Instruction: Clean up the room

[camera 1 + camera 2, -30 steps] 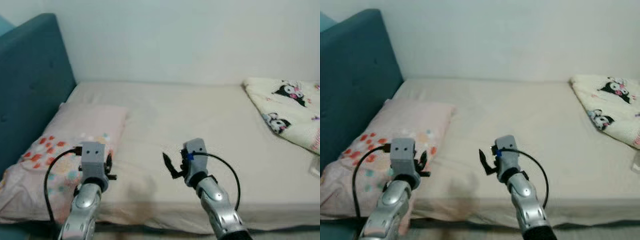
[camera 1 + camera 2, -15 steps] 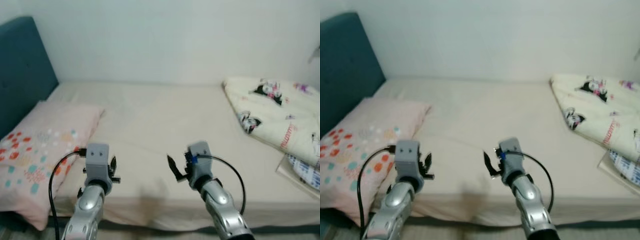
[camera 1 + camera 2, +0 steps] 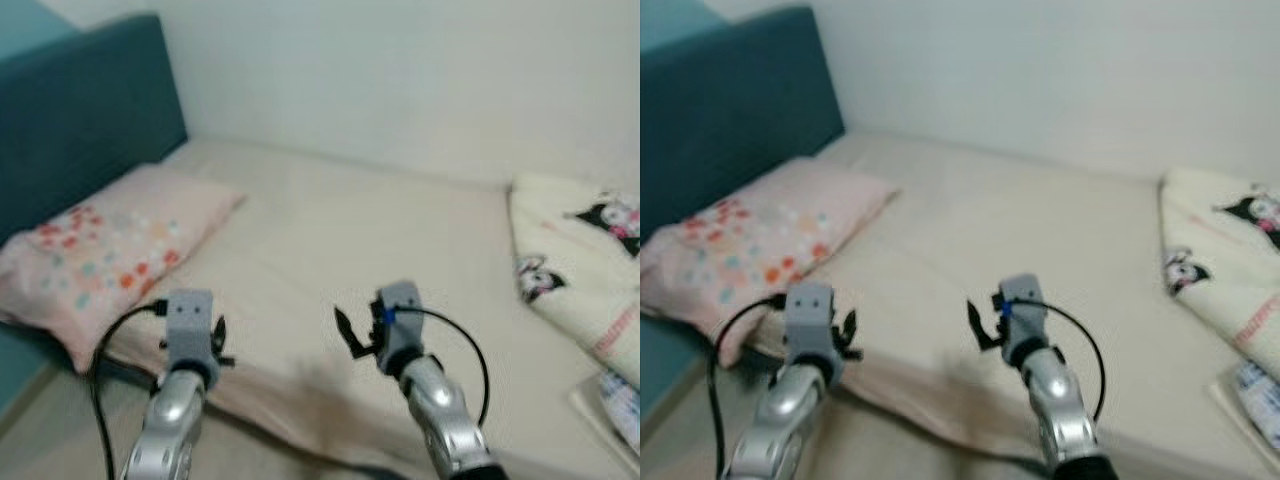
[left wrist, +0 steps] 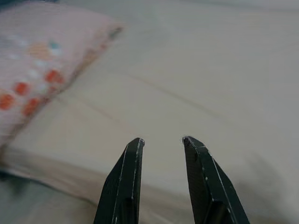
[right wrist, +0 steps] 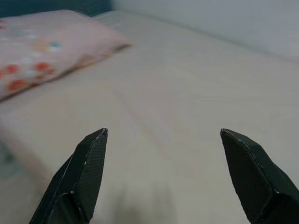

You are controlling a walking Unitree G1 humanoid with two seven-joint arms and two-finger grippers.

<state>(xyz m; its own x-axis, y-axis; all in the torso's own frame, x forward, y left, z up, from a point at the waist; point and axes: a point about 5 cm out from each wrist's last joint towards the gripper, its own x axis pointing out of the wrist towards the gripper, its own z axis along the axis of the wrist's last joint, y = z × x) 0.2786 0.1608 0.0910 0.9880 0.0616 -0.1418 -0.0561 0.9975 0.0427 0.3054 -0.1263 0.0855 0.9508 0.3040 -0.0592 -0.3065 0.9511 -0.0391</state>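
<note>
Two grippers over bed, pillow left, blanket right

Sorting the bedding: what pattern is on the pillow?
Pale pink pillow with scattered red, orange and teal dots; clearest in the left eye view.

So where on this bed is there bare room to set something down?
The beige mattress is bare between the pink pillow at the headboard end and the cartoon-print blanket on the robot's right. That right side is crowded. Both open grippers, left and right, hover over the near edge.
</note>
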